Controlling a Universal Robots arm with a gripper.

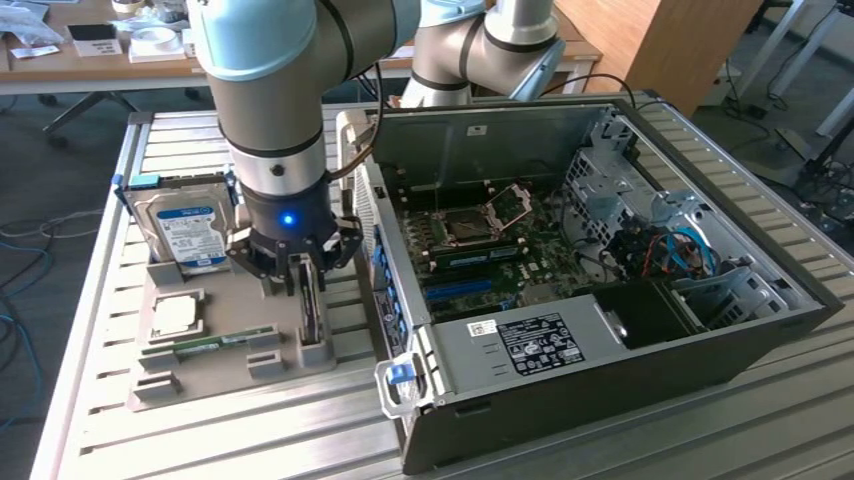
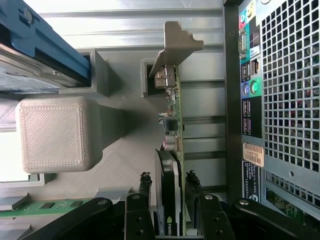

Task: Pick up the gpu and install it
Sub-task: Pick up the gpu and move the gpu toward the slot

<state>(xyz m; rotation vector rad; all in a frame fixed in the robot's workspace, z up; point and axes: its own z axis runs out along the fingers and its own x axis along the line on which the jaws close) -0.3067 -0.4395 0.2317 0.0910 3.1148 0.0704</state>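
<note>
The gpu [image 1: 310, 305] stands on edge in a slot of the grey holder tray [image 1: 214, 378], just beside the open PC case [image 1: 601, 330]. In the wrist view the gpu [image 2: 170, 145] shows as a thin card with a black cooler on one side and a silver bracket [image 2: 177, 45] at its far end. My gripper [image 1: 300, 272] hangs straight over the card. The gripper [image 2: 168, 179] is open, and its fingers [image 2: 145, 187] straddle the card's upper edge with a small gap on each side.
On the same tray sit a silver hard drive [image 1: 187, 228] with a blue label, a CPU [image 1: 176, 313] and a green RAM stick [image 1: 214, 343]. The case's motherboard [image 1: 487, 250] lies exposed. Its perforated rear wall [image 2: 285, 100] runs close alongside the card.
</note>
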